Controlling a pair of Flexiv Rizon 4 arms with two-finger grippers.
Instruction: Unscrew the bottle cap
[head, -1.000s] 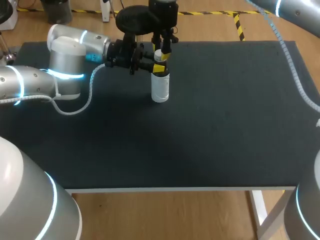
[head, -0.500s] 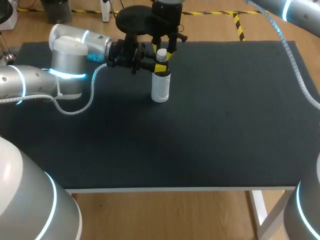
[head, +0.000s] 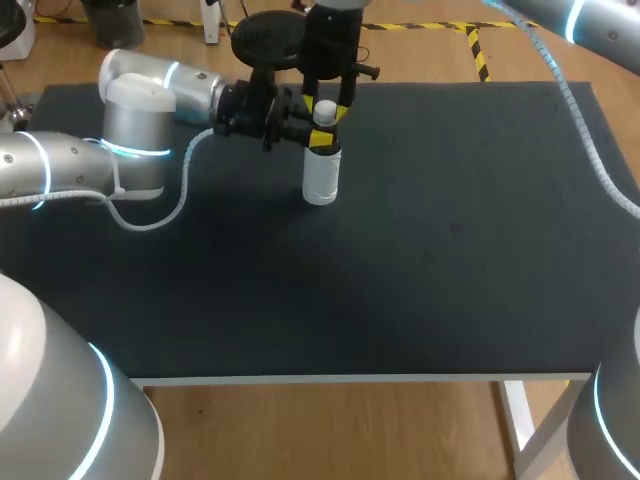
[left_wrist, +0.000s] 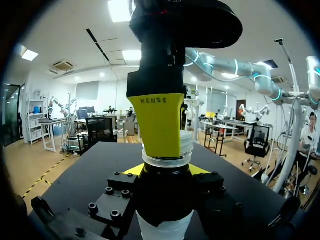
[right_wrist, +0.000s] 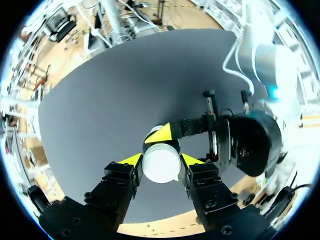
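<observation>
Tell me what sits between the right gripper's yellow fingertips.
The white cap of the bottle fills that gap, with both tips of the right gripper against it, as the right wrist view shows.

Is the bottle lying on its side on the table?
No, the bottle stands upright on the table, its cap on top and the left tool at its neck.

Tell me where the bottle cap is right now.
In the head view the bottle cap tops the upright bottle, far side of the table, about midway from left to right; the right tool pinches it from above, the left tool grips the neck below.
</observation>
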